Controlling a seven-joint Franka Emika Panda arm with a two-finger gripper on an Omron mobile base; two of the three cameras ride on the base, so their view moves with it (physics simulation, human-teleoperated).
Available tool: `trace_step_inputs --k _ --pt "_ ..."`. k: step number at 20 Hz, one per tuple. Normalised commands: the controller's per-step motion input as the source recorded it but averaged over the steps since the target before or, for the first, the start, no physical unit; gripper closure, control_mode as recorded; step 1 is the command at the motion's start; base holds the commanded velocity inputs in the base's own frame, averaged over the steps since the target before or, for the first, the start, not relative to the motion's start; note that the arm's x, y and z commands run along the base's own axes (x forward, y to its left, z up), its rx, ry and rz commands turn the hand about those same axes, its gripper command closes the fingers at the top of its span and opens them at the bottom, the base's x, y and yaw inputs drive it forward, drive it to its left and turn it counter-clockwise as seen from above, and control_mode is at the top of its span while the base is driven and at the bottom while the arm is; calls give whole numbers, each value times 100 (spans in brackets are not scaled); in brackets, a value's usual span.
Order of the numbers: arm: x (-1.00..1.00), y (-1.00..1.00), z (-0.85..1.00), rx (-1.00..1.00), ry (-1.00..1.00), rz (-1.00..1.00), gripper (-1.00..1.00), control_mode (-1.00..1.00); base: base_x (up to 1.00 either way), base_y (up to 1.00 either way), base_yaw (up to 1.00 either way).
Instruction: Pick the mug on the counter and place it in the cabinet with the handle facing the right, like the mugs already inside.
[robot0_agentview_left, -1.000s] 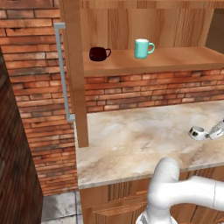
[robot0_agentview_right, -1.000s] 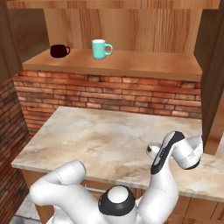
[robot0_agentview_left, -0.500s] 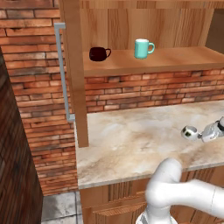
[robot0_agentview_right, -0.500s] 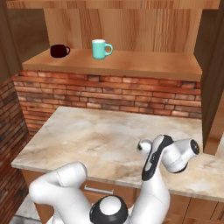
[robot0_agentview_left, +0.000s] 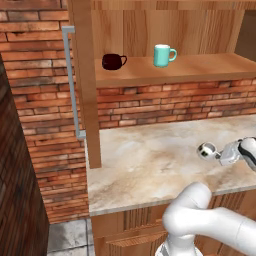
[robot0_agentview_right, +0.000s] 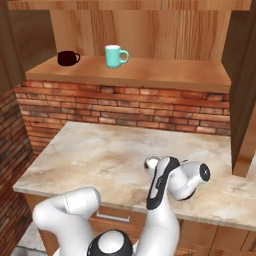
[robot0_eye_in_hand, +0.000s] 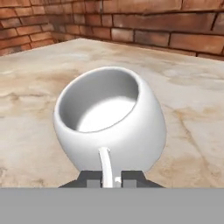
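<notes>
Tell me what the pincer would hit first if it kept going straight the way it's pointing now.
Apart from the white mug that the pincer already grips by its handle, probably the counter top, though depth is unclear.

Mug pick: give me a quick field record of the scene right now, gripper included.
mug: white, held by its handle, mouth tipped toward the brick wall
gripper: shut on the handle, above the counter
shelf: plank in the cabinet, above the counter
shelf mugs: maroon mug left, teal mug right, both upright, handles to the right
placement: not yet done
</notes>
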Motion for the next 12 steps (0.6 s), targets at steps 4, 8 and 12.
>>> trace_step_inputs --k 4,8,12 --pt "0 23 46 9 -5 0 100 -100 0 0 0" --pt "0 21 59 17 -1 0 100 -100 0 0 0" --pt "0 23 59 11 0 0 100 -100 0 0 0"
